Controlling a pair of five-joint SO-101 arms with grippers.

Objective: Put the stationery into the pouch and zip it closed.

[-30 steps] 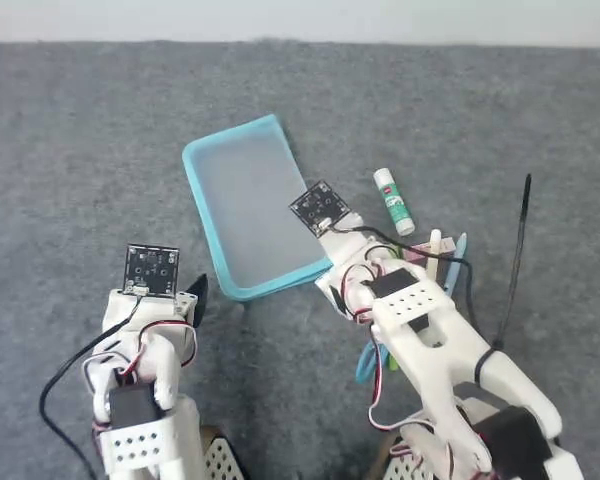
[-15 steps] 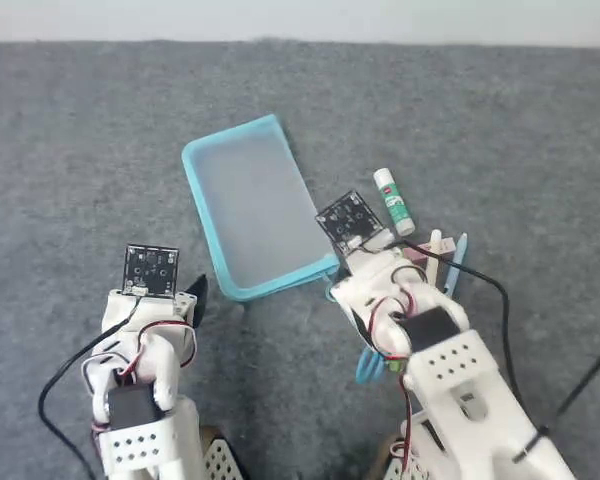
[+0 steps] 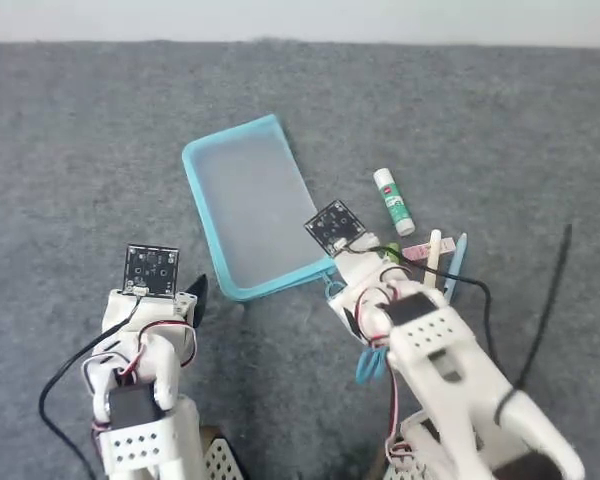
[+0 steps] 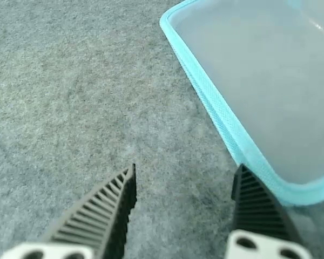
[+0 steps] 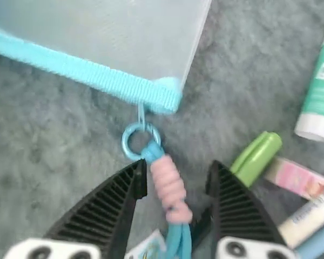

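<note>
Two spread pincers, one soft, light pouch (image 3: 245,200)
Right gripper (image 5: 176,168) straddles its pink zip pull (image 5: 166,182), the likeliest hold; left gripper (image 4: 186,171) hovers beside

left end effector (image 4: 183,186) open | over carpet (image 4: 70,91) | pouch (image 4: 259,70) just beyond
</note>
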